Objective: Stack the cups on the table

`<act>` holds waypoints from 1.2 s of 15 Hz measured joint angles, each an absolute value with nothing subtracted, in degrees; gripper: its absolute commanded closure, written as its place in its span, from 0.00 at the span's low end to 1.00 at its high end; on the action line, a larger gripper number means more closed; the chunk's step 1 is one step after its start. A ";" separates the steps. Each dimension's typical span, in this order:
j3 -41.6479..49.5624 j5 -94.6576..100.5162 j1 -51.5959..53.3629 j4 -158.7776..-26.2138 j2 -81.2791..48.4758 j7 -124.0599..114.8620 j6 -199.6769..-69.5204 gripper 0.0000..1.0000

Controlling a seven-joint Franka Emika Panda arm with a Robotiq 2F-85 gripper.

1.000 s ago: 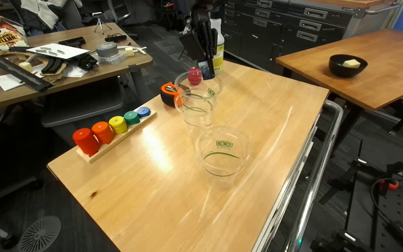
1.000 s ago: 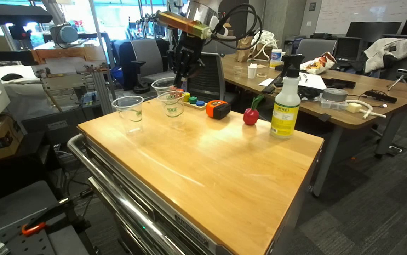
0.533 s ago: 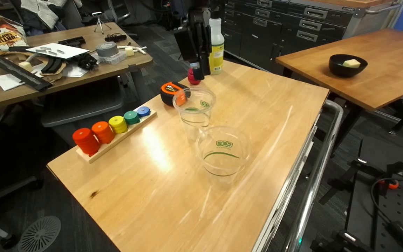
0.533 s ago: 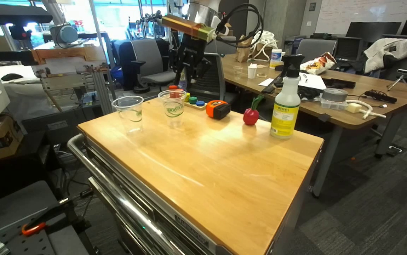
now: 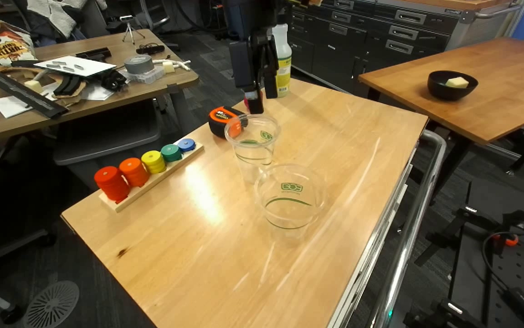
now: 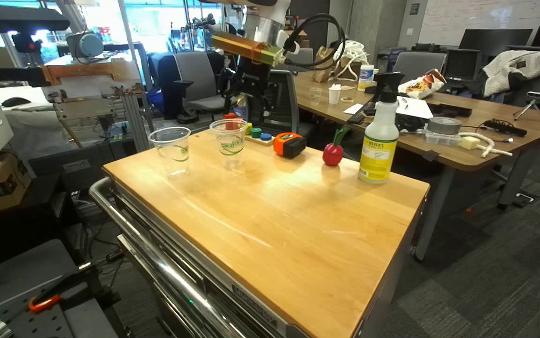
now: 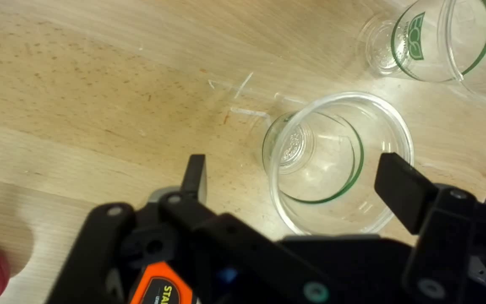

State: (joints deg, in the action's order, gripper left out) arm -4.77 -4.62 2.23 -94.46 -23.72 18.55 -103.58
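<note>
Tumbler [image 6: 172, 152] stands alone at left on the tabletop [image 6: 270, 206] in an exterior view. To its right, we judge, two plastic tumblers [image 6: 228, 144] have just nested. Above, the gripper [image 7: 296, 179] has let go, spread wide, empty; likely one tumbler remains unstacked.

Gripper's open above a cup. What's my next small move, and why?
I'd probably lower the gripper slightly to grip the nearer, nested cups: it's open, holding nothing, and in the wrist view one finger overlaps the rim of the nearer cup. The farther cup stands apart, likely not the next pick-up.
</note>
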 measured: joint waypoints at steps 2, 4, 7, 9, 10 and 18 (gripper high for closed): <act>-4.77 -4.62 2.21 -96.79 -23.50 18.55 -105.42 0.00; -4.77 -4.62 2.11 -98.78 -23.47 18.57 -106.81 0.26; -4.77 -5.09 1.81 -101.40 -23.47 18.57 -110.82 0.49; -4.77 -6.12 1.55 -102.85 -23.47 18.52 -114.92 0.62; -4.77 -6.84 1.45 -103.37 -23.46 18.43 -117.11 0.71; -4.05 -4.63 1.43 -106.93 -20.12 11.91 -125.29 0.99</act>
State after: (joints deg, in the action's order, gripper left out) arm -4.05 -4.63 1.43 -106.93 -20.12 11.91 -125.29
